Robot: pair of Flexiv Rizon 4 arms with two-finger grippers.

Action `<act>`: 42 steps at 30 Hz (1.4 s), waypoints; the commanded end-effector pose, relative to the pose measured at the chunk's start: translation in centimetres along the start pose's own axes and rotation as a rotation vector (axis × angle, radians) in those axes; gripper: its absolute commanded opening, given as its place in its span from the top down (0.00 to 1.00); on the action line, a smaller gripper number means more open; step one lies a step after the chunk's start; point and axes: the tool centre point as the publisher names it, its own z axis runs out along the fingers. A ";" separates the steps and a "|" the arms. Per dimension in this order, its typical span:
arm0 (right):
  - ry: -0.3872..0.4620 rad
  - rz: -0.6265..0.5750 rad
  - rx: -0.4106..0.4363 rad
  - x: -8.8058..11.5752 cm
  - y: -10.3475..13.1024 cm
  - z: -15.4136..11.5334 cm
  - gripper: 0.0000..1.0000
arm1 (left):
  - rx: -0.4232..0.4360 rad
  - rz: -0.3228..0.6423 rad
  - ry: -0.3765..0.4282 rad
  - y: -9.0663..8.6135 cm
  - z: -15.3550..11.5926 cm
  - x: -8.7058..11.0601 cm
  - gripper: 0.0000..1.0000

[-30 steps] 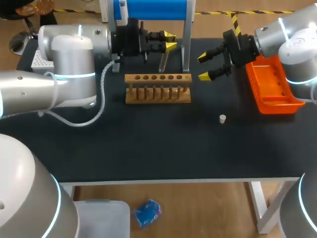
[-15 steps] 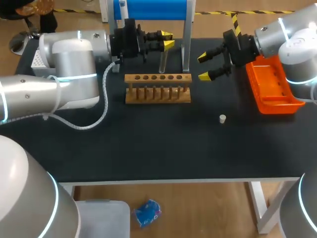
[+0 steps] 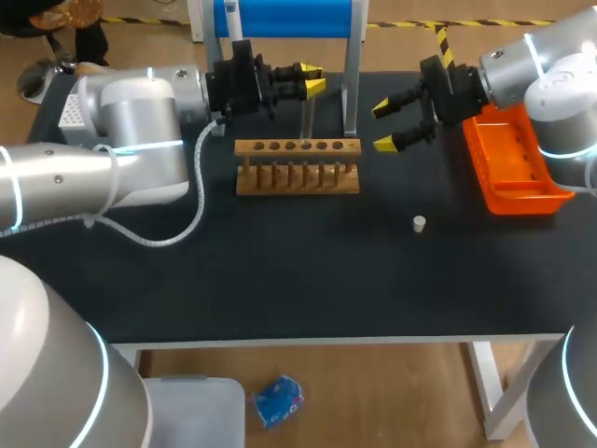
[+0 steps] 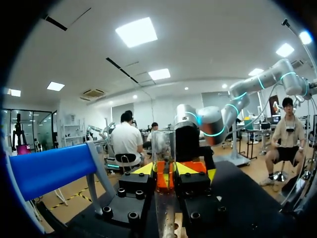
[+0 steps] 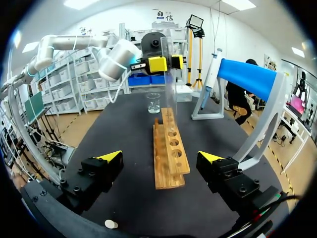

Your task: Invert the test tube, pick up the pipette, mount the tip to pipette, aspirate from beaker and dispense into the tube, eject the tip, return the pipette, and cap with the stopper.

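Note:
My left gripper point(image 3: 310, 78) is shut on a clear test tube point(image 3: 306, 114), which hangs roughly upright just behind the wooden rack point(image 3: 297, 164). In the left wrist view the test tube point(image 4: 163, 148) stands between the fingers of the left gripper point(image 4: 164, 171). The right wrist view shows the left gripper point(image 5: 164, 63) gripping the test tube point(image 5: 170, 84) over the far end of the rack point(image 5: 171, 153). My right gripper point(image 3: 393, 125) is open and holds nothing, right of the rack. The right gripper point(image 5: 161, 158) is wide open in its own view. A white stopper point(image 3: 420, 223) lies on the mat. The pipette point(image 5: 210, 74) hangs on the blue stand point(image 5: 247, 77); a small beaker point(image 5: 153, 102) stands beyond the rack.
An orange tray point(image 3: 515, 166) sits at the table's right side, under my right arm. The blue-topped stand point(image 3: 289, 19) rises behind the rack. A white tip box point(image 3: 75, 114) is at the far left, partly hidden by my left arm.
My left arm has shifted a little, drawing its gripper and the tube slightly left. The right arm and the stopper have not moved.

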 end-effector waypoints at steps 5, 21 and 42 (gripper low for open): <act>0.000 -0.001 -0.001 0.0 0.0 0.0 0.00 | 0.005 -0.025 0.025 0.6 0.0 -0.9 1.00; 0.000 -0.001 -0.001 0.0 0.0 0.0 0.00 | 0.035 -0.071 0.022 2.0 -0.4 -0.9 1.00; 0.000 -0.001 -0.001 0.0 0.0 0.0 0.00 | 0.042 -0.101 0.013 3.3 -0.6 -0.6 1.00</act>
